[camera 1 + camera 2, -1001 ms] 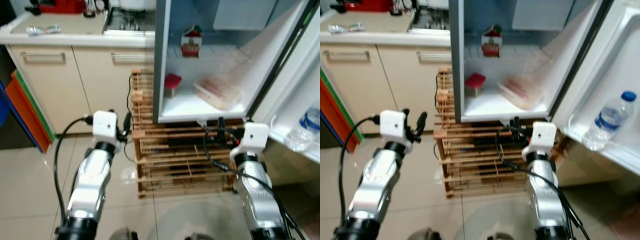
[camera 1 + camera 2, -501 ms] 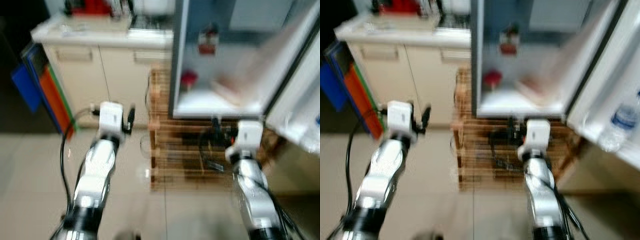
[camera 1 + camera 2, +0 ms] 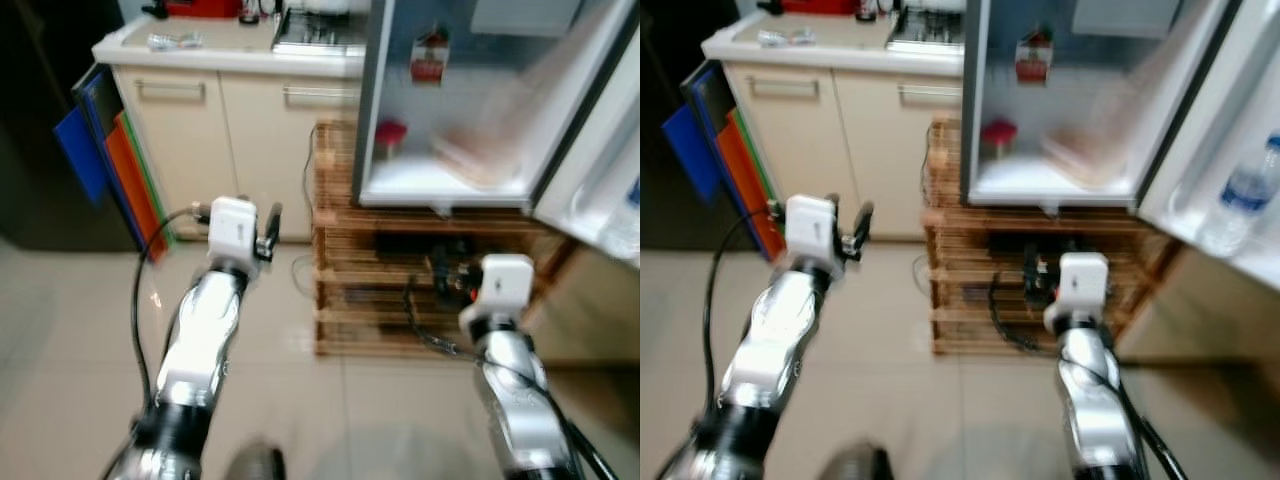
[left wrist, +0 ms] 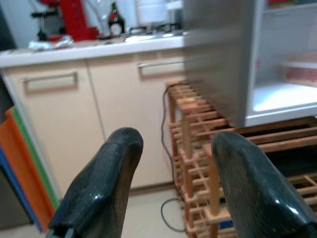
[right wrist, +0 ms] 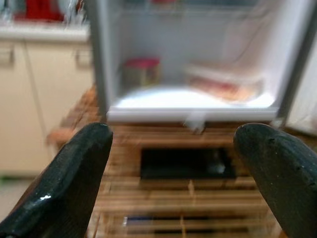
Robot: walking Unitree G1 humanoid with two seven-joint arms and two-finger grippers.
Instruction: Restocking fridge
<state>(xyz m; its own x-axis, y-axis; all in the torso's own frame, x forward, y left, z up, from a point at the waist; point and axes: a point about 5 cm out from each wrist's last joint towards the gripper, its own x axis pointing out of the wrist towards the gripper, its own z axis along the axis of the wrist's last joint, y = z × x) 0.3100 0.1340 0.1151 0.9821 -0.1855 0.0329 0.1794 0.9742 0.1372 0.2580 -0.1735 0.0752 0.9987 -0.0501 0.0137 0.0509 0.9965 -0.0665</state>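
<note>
Two grippers are held spread and empty: the left gripper [image 4: 171,191] and the right gripper [image 5: 173,183]. Since a second ago the view has pulled back and swung left, so more tiled floor [image 3: 70,330] is seen. Ahead of the right gripper the open fridge [image 3: 1060,180] is raised on a slatted wooden pallet stand [image 3: 380,290]; a red-lidded jar [image 3: 997,138] and a carton [image 3: 1034,58] are kept inside, a clear water bottle [image 3: 1240,195] in the door.

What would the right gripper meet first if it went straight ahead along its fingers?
Probably the wooden slatted rack under the open fridge; the right gripper is empty and aimed there, though depth is unclear.
</note>
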